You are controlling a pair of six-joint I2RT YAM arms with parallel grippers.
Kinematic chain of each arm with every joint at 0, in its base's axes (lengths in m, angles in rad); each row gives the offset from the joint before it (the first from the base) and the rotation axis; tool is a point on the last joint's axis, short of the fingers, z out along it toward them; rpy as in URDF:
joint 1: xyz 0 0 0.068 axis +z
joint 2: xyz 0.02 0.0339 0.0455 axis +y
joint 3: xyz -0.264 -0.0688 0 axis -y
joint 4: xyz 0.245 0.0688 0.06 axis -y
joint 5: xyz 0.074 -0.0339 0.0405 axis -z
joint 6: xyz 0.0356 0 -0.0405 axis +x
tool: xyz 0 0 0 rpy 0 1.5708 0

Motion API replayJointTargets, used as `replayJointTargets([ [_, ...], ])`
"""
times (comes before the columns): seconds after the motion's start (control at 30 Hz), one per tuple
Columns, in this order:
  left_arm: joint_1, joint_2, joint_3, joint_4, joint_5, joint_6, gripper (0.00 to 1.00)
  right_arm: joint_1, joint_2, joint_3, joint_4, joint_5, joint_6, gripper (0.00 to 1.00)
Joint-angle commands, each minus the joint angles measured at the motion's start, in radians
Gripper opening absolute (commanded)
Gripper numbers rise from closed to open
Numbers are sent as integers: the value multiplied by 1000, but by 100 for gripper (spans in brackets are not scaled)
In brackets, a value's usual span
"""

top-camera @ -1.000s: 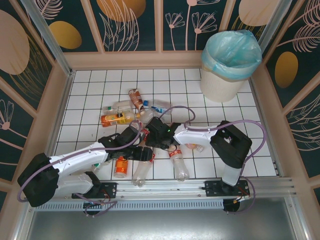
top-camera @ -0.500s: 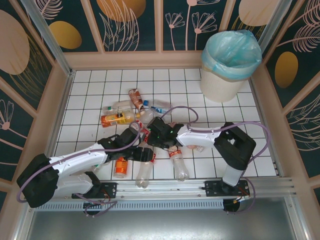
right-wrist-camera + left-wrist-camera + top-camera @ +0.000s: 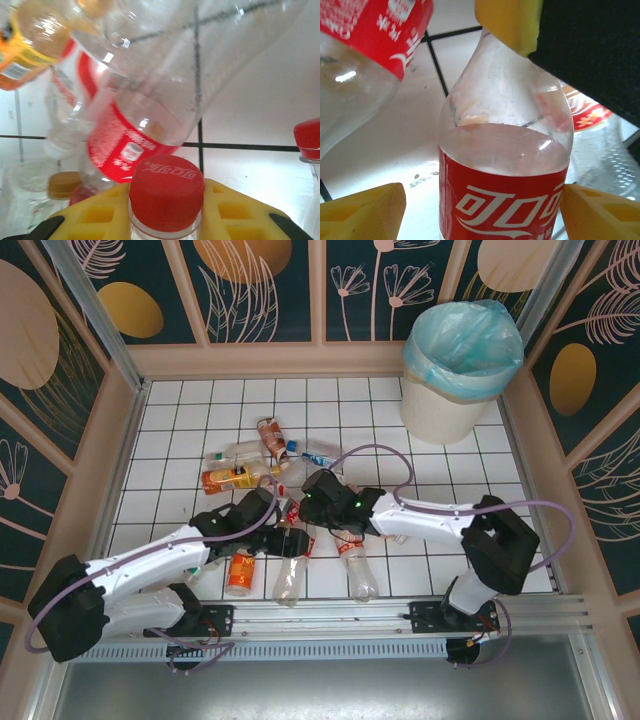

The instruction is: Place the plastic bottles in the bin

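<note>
- Bin (image 3: pixel 440 412): stands at the far right corner of the desk (image 3: pixel 200 410), lined with a blue bag (image 3: pixel 465 335).
- Bottles (image 3: pixel 240 477): lie scattered mid-desk, well apart from the bin.
- Left pincer (image 3: pixel 480 212): wide, straddling a red-label bottle (image 3: pixel 502 150).
- Right pincer (image 3: pixel 166 215): clamped on that bottle's neck, just under its red cap (image 3: pixel 166 192).

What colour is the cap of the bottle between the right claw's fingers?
The cap is red, with lettering on top; the right wrist view shows it best.

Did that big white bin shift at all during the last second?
No. The bin sits in the same far right corner, covering the same tiles.
</note>
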Motion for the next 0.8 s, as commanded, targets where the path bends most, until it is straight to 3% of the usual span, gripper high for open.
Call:
replayJointTargets([
  [0.0,7,-62,83,-84,-34,25,81,9,-94,-29,4,82,-54,0],
  [0.2,7,-84,259,-195,-109,74,83,8,-190,-20,-10,157,-117,0],
  [0.47,7,-28,591,-198,-272,120,84,-2,-282,105,-19,324,-310,0],
  [0.63,7,-100,593,-154,-411,109,83,-13,-272,278,-59,385,-451,0],
  [0.77,7,-181,541,-144,-612,83,83,-15,-272,380,-59,480,-568,0],
])
